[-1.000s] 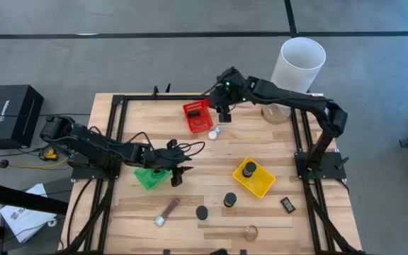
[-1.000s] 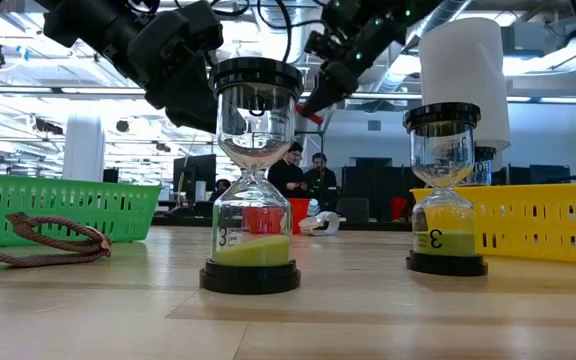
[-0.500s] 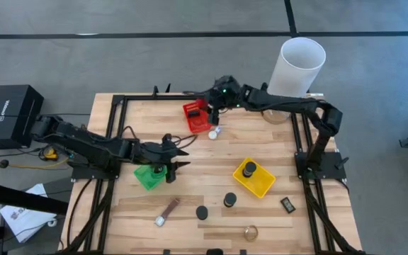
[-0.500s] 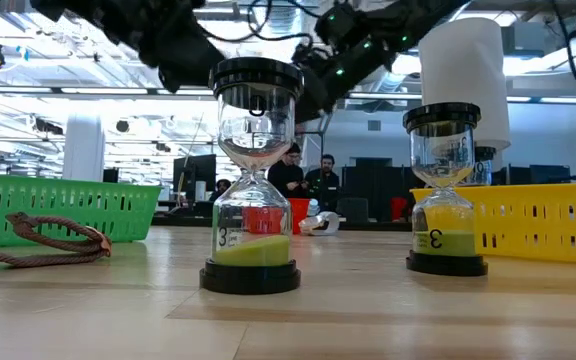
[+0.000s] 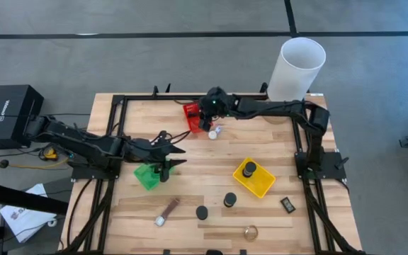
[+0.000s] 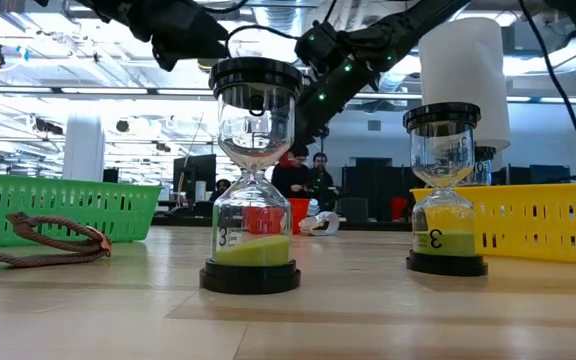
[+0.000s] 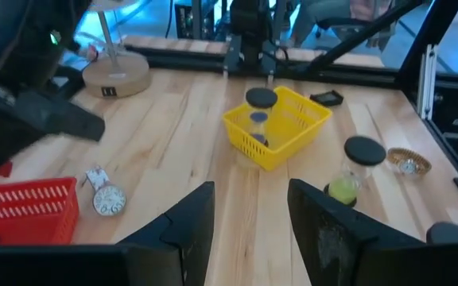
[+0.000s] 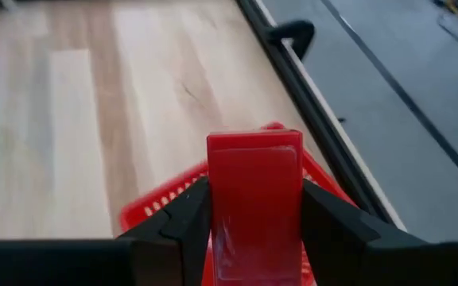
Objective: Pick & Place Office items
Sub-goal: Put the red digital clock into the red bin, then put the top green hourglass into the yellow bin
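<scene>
My right gripper (image 5: 205,122) is over the red basket (image 5: 192,113) at the far middle of the table, shut on a red block (image 8: 254,199). My left gripper (image 7: 249,230) is open and holds nothing, above the green basket (image 5: 146,177) at left centre. Black-capped hourglasses stand upright on the table (image 5: 230,200) (image 5: 202,212), and one stands in the yellow basket (image 5: 249,169). A brown-strap watch (image 5: 167,211), a gold watch (image 5: 251,231), a black item (image 5: 287,205) and a white watch (image 5: 214,132) lie flat on the wood. My right gripper pinches the red block between its two fingers (image 8: 189,222), one on each side face (image 8: 213,206). The block sticks out forward past the fingertips. It is lifted clear, over the red basket's rim (image 8: 149,205).
The tall white cylinder lamp (image 5: 297,65) stands at the far right corner on a wooden base (image 7: 118,73). Black frame rails run round the table (image 5: 119,106). Bare wood lies between the green and yellow baskets. People stand far off in the room (image 6: 313,175).
My right gripper, still shut on the red block, has swung toward the table's left, from beside the red basket to over it. My left gripper has drawn back a little toward the left and far side, staying open.
</scene>
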